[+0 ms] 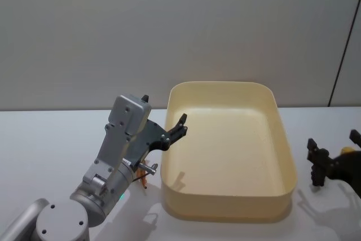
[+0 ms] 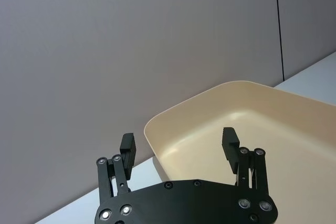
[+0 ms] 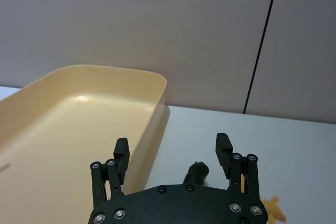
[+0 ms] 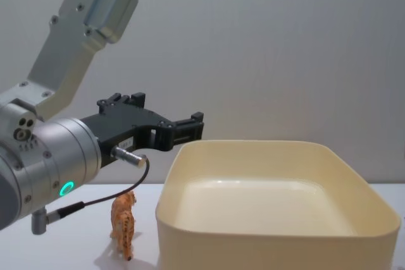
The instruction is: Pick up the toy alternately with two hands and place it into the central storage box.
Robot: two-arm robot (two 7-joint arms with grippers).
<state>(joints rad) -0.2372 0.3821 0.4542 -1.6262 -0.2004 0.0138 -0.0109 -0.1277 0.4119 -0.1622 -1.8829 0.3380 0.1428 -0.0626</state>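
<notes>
Fingers of the left gripper stand spread above the storage box's left rim — a toy tiger stands just beside that wall. The right gripper, also spread, hovers over a yellow toy near the worktop's right edge.

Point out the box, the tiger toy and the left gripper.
box [image 1: 225, 207], head view, near wall.
tiger toy [image 4: 121, 220], chest view, body.
left gripper [image 2: 178, 141], left wrist view, midway between fingertips.

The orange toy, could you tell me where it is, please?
In the chest view, the orange toy stands just left of the box, below the left gripper.
</notes>
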